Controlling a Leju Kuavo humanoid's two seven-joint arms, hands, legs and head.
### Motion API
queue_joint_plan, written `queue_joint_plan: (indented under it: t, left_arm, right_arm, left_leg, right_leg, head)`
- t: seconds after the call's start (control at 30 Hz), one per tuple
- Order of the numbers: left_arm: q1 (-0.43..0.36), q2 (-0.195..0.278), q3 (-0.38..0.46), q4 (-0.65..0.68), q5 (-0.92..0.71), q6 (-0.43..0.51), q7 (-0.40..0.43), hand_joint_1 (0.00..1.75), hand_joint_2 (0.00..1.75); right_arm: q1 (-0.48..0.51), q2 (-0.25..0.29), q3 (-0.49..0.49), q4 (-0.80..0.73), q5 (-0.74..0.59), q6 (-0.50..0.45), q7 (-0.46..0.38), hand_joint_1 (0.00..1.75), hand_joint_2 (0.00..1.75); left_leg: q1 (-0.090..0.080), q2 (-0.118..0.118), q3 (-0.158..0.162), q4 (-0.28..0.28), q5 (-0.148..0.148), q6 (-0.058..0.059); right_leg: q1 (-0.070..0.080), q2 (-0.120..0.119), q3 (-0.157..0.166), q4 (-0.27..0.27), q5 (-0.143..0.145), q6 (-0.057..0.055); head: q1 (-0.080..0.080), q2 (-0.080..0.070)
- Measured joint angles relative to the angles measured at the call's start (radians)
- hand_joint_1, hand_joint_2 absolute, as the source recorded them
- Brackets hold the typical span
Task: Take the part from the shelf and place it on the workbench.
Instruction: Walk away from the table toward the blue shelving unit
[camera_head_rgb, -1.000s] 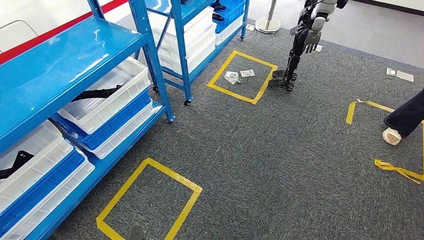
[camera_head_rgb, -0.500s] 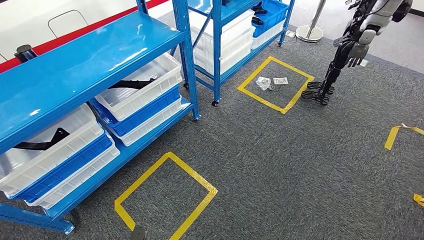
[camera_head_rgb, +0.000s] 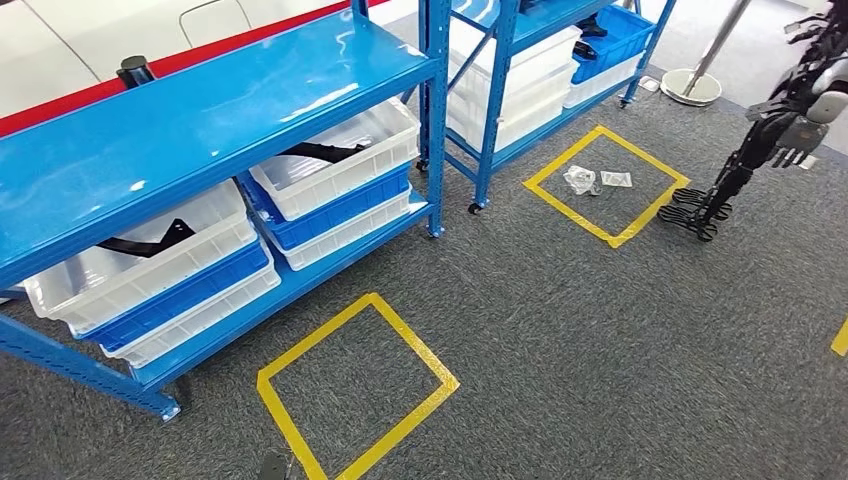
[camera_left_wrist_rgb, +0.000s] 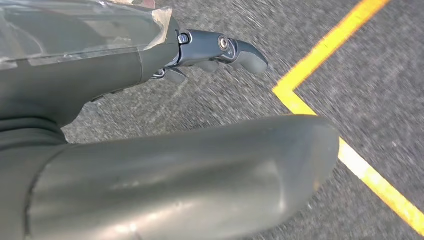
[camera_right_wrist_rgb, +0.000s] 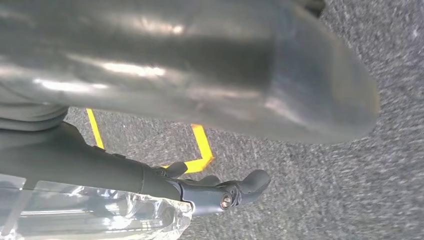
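In the head view, 2 black parts (camera_head_rgb: 150, 241) (camera_head_rgb: 322, 152) are seen lying in white bins (camera_head_rgb: 305, 185) on the blue shelf (camera_head_rgb: 200, 110). In the left wrist view, the left hand (camera_left_wrist_rgb: 215, 50) is held over grey carpet (camera_left_wrist_rgb: 380, 90), fingers apart and empty, far from any part. In the right wrist view, the right hand (camera_right_wrist_rgb: 220, 192) is likewise spread and empty.

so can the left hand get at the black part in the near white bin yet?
Probably not. The left hand hangs empty over the carpet by yellow tape. The black part sits in a white bin under the blue shelf.
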Motion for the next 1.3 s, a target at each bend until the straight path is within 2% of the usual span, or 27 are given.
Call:
queue_joint_plan:
  t: [0.07, 0.13, 0.2, 0.23, 0.27, 0.33, 0.37, 0.43, 0.5, 0.57, 0.63, 0.67, 0.7, 0.73, 0.77, 0.8, 0.83, 0.87, 0.93, 0.97, 1.03, 1.1, 1.17, 1.2, 1.23, 1.27, 1.3]
  left_arm:
    - [0.001, 0.000, 0.000, 0.000, -0.003, 0.005, 0.002, 0.00, 0.00]
    - [-0.003, -0.004, 0.000, 0.000, -0.006, 0.009, 0.004, 0.00, 0.00]
    - [-0.004, -0.007, 0.000, 0.000, -0.006, 0.011, 0.006, 0.00, 0.00]
    - [-0.002, -0.008, 0.000, 0.000, -0.006, 0.012, 0.007, 0.00, 0.00]
    - [0.000, -0.008, 0.000, 0.000, -0.006, 0.012, 0.008, 0.00, 0.00]
    - [0.001, -0.009, 0.000, 0.000, -0.007, 0.014, 0.010, 0.00, 0.00]
    - [0.001, -0.009, 0.000, 0.000, -0.007, 0.014, 0.012, 0.00, 0.00]
    - [0.000, -0.010, 0.000, 0.000, -0.008, 0.015, 0.013, 0.00, 0.00]
    - [0.002, -0.009, 0.000, 0.001, -0.009, 0.016, 0.014, 0.00, 0.00]
    - [0.005, -0.007, -0.001, 0.001, -0.009, 0.019, 0.015, 0.00, 0.00]
    - [0.002, -0.007, -0.001, 0.001, -0.009, 0.020, 0.015, 0.00, 0.00]
    - [0.001, -0.007, -0.001, 0.001, -0.009, 0.020, 0.015, 0.00, 0.00]
    - [0.000, -0.007, -0.001, 0.001, -0.009, 0.019, 0.015, 0.00, 0.00]
    - [0.002, -0.008, -0.001, 0.001, -0.009, 0.018, 0.016, 0.00, 0.00]
    - [0.003, -0.008, -0.001, 0.001, -0.009, 0.016, 0.016, 0.00, 0.00]
    - [0.003, -0.007, -0.001, 0.001, -0.009, 0.015, 0.017, 0.00, 0.00]
    - [0.002, -0.007, -0.001, 0.001, -0.010, 0.013, 0.017, 0.00, 0.00]
    - [0.000, -0.007, -0.001, 0.001, -0.010, 0.013, 0.018, 0.00, 0.00]
    - [-0.007, -0.006, -0.001, 0.001, -0.010, 0.012, 0.018, 0.00, 0.00]
    - [-0.009, -0.006, -0.001, 0.001, -0.011, 0.012, 0.019, 0.00, 0.00]
    - [-0.008, -0.006, -0.001, 0.001, -0.011, 0.012, 0.019, 0.00, 0.00]
    - [-0.009, -0.007, -0.001, 0.001, -0.012, 0.012, 0.019, 0.00, 0.00]
    - [-0.012, -0.010, -0.001, 0.001, -0.013, 0.010, 0.019, 0.00, 0.00]
    - [-0.012, -0.011, -0.001, 0.001, -0.014, 0.010, 0.019, 0.00, 0.00]
    - [-0.010, -0.012, -0.002, 0.001, -0.014, 0.009, 0.019, 0.00, 0.00]
    - [-0.008, -0.013, -0.002, 0.001, -0.014, 0.010, 0.019, 0.00, 0.00]
    - [-0.006, -0.013, -0.002, 0.001, -0.014, 0.010, 0.019, 0.00, 0.00]
  right_arm:
    - [-0.001, 0.000, 0.000, -0.001, -0.002, -0.001, 0.000, 0.00, 0.00]
    - [0.003, -0.001, 0.000, -0.001, -0.005, -0.002, 0.000, 0.00, 0.00]
    - [0.010, -0.002, 0.000, -0.001, -0.009, -0.002, 0.002, 0.00, 0.00]
    - [0.012, -0.003, 0.000, -0.001, -0.010, -0.002, 0.003, 0.00, 0.00]
    - [0.013, -0.004, 0.000, -0.001, -0.010, -0.003, 0.004, 0.00, 0.00]
    - [0.012, -0.006, 0.000, -0.001, -0.012, -0.003, 0.005, 0.00, 0.00]
    - [0.011, -0.006, 0.000, -0.001, -0.012, -0.004, 0.005, 0.00, 0.00]
    - [0.011, -0.004, 0.000, -0.001, -0.013, -0.005, 0.006, 0.00, 0.00]
    - [0.010, -0.003, 0.000, -0.001, -0.014, -0.007, 0.006, 0.00, 0.00]
    - [0.009, -0.003, 0.000, -0.001, -0.013, -0.008, 0.005, 0.00, 0.00]
    - [0.009, -0.002, 0.000, -0.001, -0.013, -0.008, 0.005, 0.00, 0.00]
    - [0.010, -0.003, 0.000, -0.001, -0.013, -0.008, 0.005, 0.00, 0.00]
    - [0.011, -0.004, 0.000, -0.001, -0.013, -0.008, 0.006, 0.00, 0.00]
    - [0.012, -0.006, 0.000, -0.001, -0.013, -0.007, 0.006, 0.00, 0.00]
    - [0.011, -0.007, 0.000, -0.001, -0.013, -0.007, 0.006, 0.00, 0.00]
    - [0.009, -0.008, 0.000, -0.001, -0.013, -0.006, 0.006, 0.00, 0.00]
    - [0.008, -0.007, 0.000, -0.001, -0.013, -0.006, 0.006, 0.00, 0.00]
    - [0.006, -0.007, 0.000, -0.001, -0.013, -0.006, 0.006, 0.00, 0.00]
    - [0.006, -0.006, 0.000, -0.001, -0.013, -0.007, 0.006, 0.00, 0.00]
    - [0.006, -0.006, 0.000, -0.001, -0.013, -0.007, 0.006, 0.00, 0.00]
    - [0.004, -0.005, 0.000, -0.002, -0.013, -0.008, 0.006, 0.00, 0.00]
    - [0.004, -0.006, 0.000, -0.003, -0.013, -0.008, 0.006, 0.00, 0.00]
    - [0.008, -0.009, 0.000, -0.003, -0.015, -0.009, 0.006, 0.00, 0.00]
    - [0.012, -0.010, 0.000, -0.002, -0.016, -0.009, 0.006, 0.00, 0.00]
    - [0.014, -0.012, 0.000, -0.002, -0.017, -0.009, 0.006, 0.00, 0.00]
    - [0.016, -0.013, 0.000, -0.002, -0.017, -0.009, 0.006, 0.00, 0.00]
    - [0.017, -0.015, 0.000, -0.002, -0.018, -0.009, 0.006, 0.00, 0.00]
  left_leg:
    - [0.008, -0.024, 0.006, -0.013, 0.010, 0.012]
    - [0.013, -0.051, 0.007, -0.018, 0.016, 0.019]
    - [0.013, -0.082, 0.005, -0.017, 0.017, 0.020]
    - [0.014, -0.097, 0.004, -0.016, 0.017, 0.019]
    - [0.016, -0.111, 0.004, -0.014, 0.017, 0.018]
    - [0.020, -0.138, 0.003, -0.006, 0.014, 0.009]
    - [0.020, -0.149, 0.001, 0.001, 0.011, 0.002]
    - [0.018, -0.166, -0.006, 0.007, 0.009, -0.011]
    - [0.019, -0.177, -0.012, 0.007, 0.012, -0.020]
    - [0.019, -0.144, -0.027, 0.035, -0.006, -0.028]
    - [0.018, -0.085, -0.077, 0.141, -0.064, -0.034]
    - [0.018, -0.067, -0.112, 0.211, -0.096, -0.036]
    - [0.018, -0.059, -0.141, 0.269, -0.117, -0.037]
    - [0.018, -0.056, -0.155, 0.298, -0.120, -0.035]
    - [0.017, -0.053, -0.150, 0.288, -0.105, -0.032]
    - [0.016, -0.048, -0.125, 0.240, -0.076, -0.025]
    - [0.012, -0.032, -0.088, 0.171, -0.043, -0.016]
    - [0.005, -0.003, -0.051, 0.104, -0.021, -0.005]
    - [-0.010, 0.036, -0.013, 0.029, -0.006, 0.009]
    - [-0.016, 0.038, -0.012, 0.021, -0.009, 0.011]
    - [-0.013, 0.009, -0.008, 0.010, -0.001, 0.016]
    - [-0.004, -0.018, 0.000, -0.005, 0.010, 0.025]
    - [0.001, -0.048, 0.000, -0.009, 0.015, 0.030]
    - [0.002, -0.065, -0.001, -0.009, 0.016, 0.031]
    - [0.003, -0.081, -0.001, -0.008, 0.017, 0.030]
    - [0.004, -0.097, -0.001, -0.007, 0.017, 0.029]
    - [0.007, -0.112, -0.001, -0.005, 0.017, 0.026]
  right_leg:
    - [-0.002, 0.039, -0.012, 0.035, -0.023, 0.005]
    - [-0.005, 0.100, -0.064, 0.147, -0.075, 0.002]
    - [-0.009, 0.122, -0.120, 0.261, -0.112, 0.003]
    - [-0.011, 0.125, -0.128, 0.271, -0.109, 0.010]
    - [-0.014, 0.128, -0.117, 0.240, -0.088, 0.021]
    - [-0.024, 0.149, -0.058, 0.109, -0.029, 0.044]
    - [-0.028, 0.163, -0.033, 0.053, -0.009, 0.047]
    - [-0.027, 0.178, -0.015, 0.015, 0.001, 0.035]
    - [-0.026, 0.163, -0.014, 0.016, 0.005, 0.017]
    - [-0.028, 0.146, -0.014, 0.015, 0.009, 0.004]
    - [-0.025, 0.125, -0.015, 0.014, 0.008, -0.007]
    - [-0.022, 0.111, -0.015, 0.014, 0.007, -0.012]
    - [-0.019, 0.097, -0.015, 0.014, 0.006, -0.015]
    - [-0.016, 0.084, -0.015, 0.014, 0.004, -0.016]
    - [-0.013, 0.072, -0.014, 0.014, 0.003, -0.018]
    - [-0.011, 0.061, -0.012, 0.014, 0.002, -0.020]
    - [-0.009, 0.052, -0.009, 0.014, 0.000, -0.021]
    - [-0.004, 0.041, -0.007, 0.015, -0.003, -0.020]
    - [0.001, 0.022, -0.003, 0.015, -0.008, -0.015]
    - [0.003, 0.010, -0.001, 0.014, -0.010, -0.012]
    - [0.004, 0.000, 0.004, 0.014, -0.014, -0.004]
    - [0.003, 0.047, -0.014, 0.058, -0.040, 0.001]
    - [-0.002, 0.108, -0.070, 0.174, -0.089, -0.001]
    - [-0.004, 0.119, -0.101, 0.235, -0.108, 0.000]
    - [-0.007, 0.124, -0.122, 0.272, -0.115, 0.004]
    - [-0.010, 0.126, -0.128, 0.274, -0.106, 0.013]
    - [-0.014, 0.129, -0.114, 0.235, -0.080, 0.024]
  head:
    - [0.003, 0.000]
    - [0.008, 0.000]
    - [0.010, 0.000]
    - [0.010, 0.000]
    - [0.010, 0.000]
    - [0.010, 0.000]
    - [0.012, 0.000]
    - [0.014, 0.000]
    - [0.014, 0.000]
    - [0.009, 0.000]
    - [0.001, 0.000]
    - [-0.001, 0.000]
    - [-0.001, 0.000]
    - [-0.001, 0.000]
    - [-0.001, 0.000]
    - [-0.002, 0.000]
    - [-0.002, 0.000]
    - [-0.001, 0.000]
    - [-0.001, 0.000]
    - [0.000, 0.000]
    - [-0.001, 0.000]
    - [0.002, 0.000]
    - [0.006, 0.000]
    - [0.007, 0.000]
    - [0.007, 0.000]
    - [0.007, 0.000]
    - [0.007, 0.000]
